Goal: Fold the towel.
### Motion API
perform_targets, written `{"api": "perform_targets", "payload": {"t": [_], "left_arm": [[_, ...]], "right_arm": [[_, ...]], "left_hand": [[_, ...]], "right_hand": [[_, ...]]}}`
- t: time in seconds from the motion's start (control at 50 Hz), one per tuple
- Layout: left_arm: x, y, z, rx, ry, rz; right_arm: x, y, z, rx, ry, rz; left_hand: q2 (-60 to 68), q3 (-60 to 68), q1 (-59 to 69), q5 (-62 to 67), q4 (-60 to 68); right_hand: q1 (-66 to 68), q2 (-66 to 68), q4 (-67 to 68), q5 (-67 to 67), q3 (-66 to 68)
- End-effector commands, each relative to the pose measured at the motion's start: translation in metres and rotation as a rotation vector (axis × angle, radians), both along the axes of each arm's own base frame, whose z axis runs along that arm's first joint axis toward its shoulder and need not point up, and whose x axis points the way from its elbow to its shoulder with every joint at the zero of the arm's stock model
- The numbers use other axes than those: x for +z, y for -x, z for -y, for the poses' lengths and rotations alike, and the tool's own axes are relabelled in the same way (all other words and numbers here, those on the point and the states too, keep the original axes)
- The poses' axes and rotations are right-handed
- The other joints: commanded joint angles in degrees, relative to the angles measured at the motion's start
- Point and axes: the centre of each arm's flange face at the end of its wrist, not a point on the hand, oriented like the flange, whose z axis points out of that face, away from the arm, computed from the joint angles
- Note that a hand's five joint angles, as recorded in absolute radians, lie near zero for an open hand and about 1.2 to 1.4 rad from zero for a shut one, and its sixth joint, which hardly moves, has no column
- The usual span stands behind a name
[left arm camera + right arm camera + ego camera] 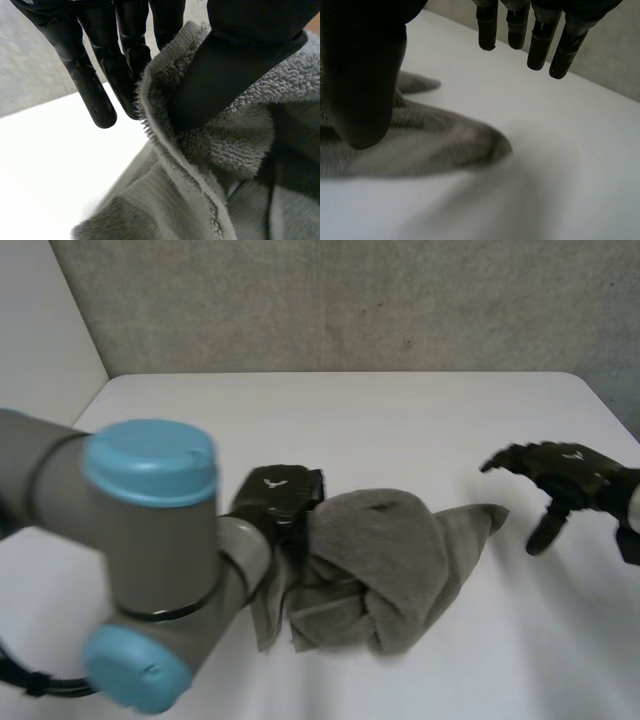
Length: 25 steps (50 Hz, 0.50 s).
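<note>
Grey towel [375, 565] bunched in a rumpled heap on the white worktop [400, 420], between the two hands. Long axis running from the left hand [278, 495] across toward the right hand [560, 475]. One tapered corner pointing at the right hand's fingertips, apart from them. Opposite edge pinched by the left hand, thumb pressed into the pile, fingers [95, 95] straight behind the hem. Right hand hovering over bare worktop, fingers [540, 50] spread and relaxed, holding nothing.
</note>
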Motion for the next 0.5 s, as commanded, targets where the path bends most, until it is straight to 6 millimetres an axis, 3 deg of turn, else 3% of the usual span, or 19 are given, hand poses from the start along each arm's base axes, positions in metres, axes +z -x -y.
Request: {"api": "perform_targets", "payload": {"t": [0.02, 0.06, 0.12, 0.16, 0.18, 0.22, 0.34, 0.38, 0.4, 0.44, 0.46, 0.48, 0.5], "left_arm": [[0.015, -0.035, -0.022, -0.01, 0.105, 0.082], [0.024, -0.047, -0.035, -0.019, 0.158, 0.093], [0.027, -0.054, -0.04, -0.018, 0.179, 0.101], [0.031, -0.065, -0.044, -0.003, 0.218, 0.118], [0.031, -0.065, -0.044, -0.003, 0.218, 0.119], [0.032, -0.075, -0.043, 0.021, 0.248, 0.14], [0.032, -0.083, -0.037, 0.052, 0.269, 0.16], [0.032, -0.087, -0.028, 0.081, 0.28, 0.158], [0.032, -0.087, -0.028, 0.081, 0.281, 0.158], [0.039, -0.088, -0.015, 0.098, 0.319, 0.132], [0.039, -0.088, -0.015, 0.098, 0.32, 0.132], [0.044, -0.088, -0.004, 0.105, 0.346, 0.112], [0.044, -0.088, -0.004, 0.105, 0.346, 0.112]], "right_arm": [[0.007, -0.047, 0.015, 0.092, -0.022, 0.084], [0.002, -0.068, 0.018, 0.133, -0.093, 0.108], [-0.006, -0.081, 0.015, 0.168, -0.146, 0.103], [-0.02, -0.108, 0.0, 0.253, -0.242, 0.073], [-0.02, -0.109, 0.0, 0.253, -0.243, 0.072], [-0.036, -0.127, -0.017, 0.334, -0.313, 0.014], [-0.053, -0.143, -0.031, 0.408, -0.316, -0.082], [-0.054, -0.153, -0.032, 0.399, -0.264, -0.124], [-0.054, -0.153, -0.032, 0.399, -0.264, -0.124], [-0.045, -0.16, -0.019, 0.365, -0.142, -0.135], [-0.044, -0.16, -0.019, 0.365, -0.141, -0.135], [-0.034, -0.163, -0.011, 0.348, -0.068, -0.12], [-0.033, -0.163, -0.011, 0.347, -0.068, -0.12]], "left_hand": [[10.6, 10.6, 13.2, 12.4, 10.5], [10.6, 10.6, 13.2, 12.4, 10.5], [10.6, 10.6, 13.2, 12.4, 10.5], [10.6, 10.6, 13.2, 12.4, 10.5], [10.6, 10.6, 13.2, 12.4, 10.5], [10.6, 10.6, 13.2, 12.4, 10.5], [10.6, 10.6, 13.2, 12.4, 10.5], [10.6, 10.6, 13.2, 12.4, 10.5], [10.6, 10.6, 13.2, 12.4, 10.5], [10.6, 10.6, 13.2, 12.4, 10.5], [10.6, 10.6, 13.2, 12.4, 10.5], [10.6, 10.6, 13.2, 12.4, 10.5], [10.6, 10.6, 13.2, 12.4, 10.5]], "right_hand": [[-3.1, -3.6, -4.7, -3.3, -3.7], [-3.1, -3.6, -4.7, -3.3, -3.7], [-3.1, -3.6, -4.7, -3.3, -3.7], [-3.1, -3.6, -4.7, -3.3, -3.7], [-3.1, -3.6, -4.7, -3.3, -3.7], [-3.1, -3.6, -4.7, -3.3, -3.7], [-3.1, -3.6, -4.7, -3.3, -3.7], [16.9, 16.3, 15.3, 16.7, 16.3], [17.0, 16.5, 15.4, 16.8, 16.4], [49.3, 48.7, 47.7, 49.1, 48.7], [49.5, 48.9, 47.9, 49.3, 48.9], [65.7, 65.1, 64.0, 65.4, 65.1], [65.8, 65.2, 64.2, 65.6, 65.2]]}}
